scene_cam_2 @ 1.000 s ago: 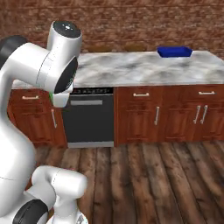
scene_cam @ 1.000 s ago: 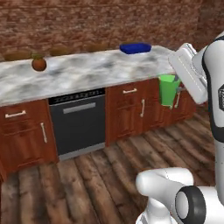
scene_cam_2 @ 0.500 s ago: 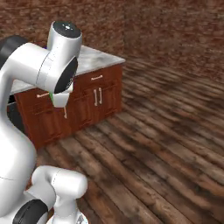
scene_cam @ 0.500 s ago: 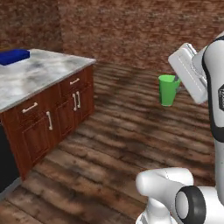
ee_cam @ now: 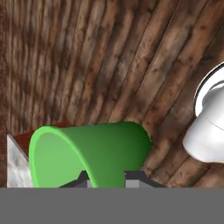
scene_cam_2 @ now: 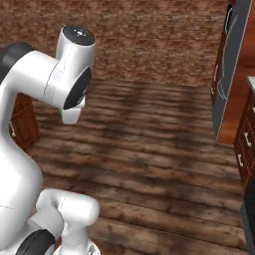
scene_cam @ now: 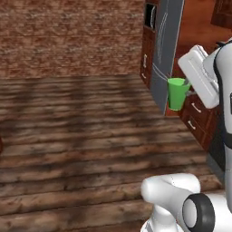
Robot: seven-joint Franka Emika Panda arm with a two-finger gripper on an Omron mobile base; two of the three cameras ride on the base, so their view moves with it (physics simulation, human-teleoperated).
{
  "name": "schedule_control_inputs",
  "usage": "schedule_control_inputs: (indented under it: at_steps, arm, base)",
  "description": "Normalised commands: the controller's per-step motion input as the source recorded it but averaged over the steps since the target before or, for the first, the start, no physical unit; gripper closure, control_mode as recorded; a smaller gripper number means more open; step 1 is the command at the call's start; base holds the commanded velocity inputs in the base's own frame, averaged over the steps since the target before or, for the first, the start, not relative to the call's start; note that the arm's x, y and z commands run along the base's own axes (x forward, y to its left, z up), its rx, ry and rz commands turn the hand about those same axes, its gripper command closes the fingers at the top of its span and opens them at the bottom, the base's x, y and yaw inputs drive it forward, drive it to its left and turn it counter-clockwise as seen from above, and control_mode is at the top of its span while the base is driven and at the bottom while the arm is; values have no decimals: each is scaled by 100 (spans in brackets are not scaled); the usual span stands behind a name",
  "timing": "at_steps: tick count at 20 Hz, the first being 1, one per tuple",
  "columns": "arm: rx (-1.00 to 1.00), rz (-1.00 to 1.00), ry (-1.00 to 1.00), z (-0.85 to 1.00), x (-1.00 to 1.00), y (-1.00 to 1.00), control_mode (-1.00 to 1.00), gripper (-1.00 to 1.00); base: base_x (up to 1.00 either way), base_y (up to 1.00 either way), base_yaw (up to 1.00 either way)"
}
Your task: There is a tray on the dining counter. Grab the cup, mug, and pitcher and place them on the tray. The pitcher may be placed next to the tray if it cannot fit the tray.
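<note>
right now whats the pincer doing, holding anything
Pincer: closed on the rim of the green cup, carried in the air above the wood floor.

Cup (scene_cam: 176, 93) – smooth matt green plastic; floor (scene_cam: 81, 136) – rough wood planks

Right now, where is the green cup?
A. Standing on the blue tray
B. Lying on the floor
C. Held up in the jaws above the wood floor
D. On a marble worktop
C: the green cup hangs upright at the gripper well above the wood floor, and the hand view shows it clamped between the two finger tips.
</note>
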Motion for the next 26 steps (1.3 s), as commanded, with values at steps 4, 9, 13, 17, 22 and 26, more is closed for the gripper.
schedule_control_inputs:
  at_steps: [4, 9, 13, 17, 22, 26]
  arm:
    - [0, 0, 0, 0, 0, 0, 100, 100]
    - [0, 0, 0, 0, 0, 0, 100, 100]
    - [0, 0, 0, 0, 0, 0, 100, 100]
    - [0, 0, 0, 0, 0, 0, 100, 100]
    - [0, 0, 0, 0, 0, 0, 100, 100]
    - [0, 0, 0, 0, 0, 0, 100, 100]
  base:
    - [100, 100, -55]
    - [100, 100, -51]
    - [100, 97, -43]
    - [100, 64, -29]
    - [100, 47, -10]
    - [100, 23, 4]
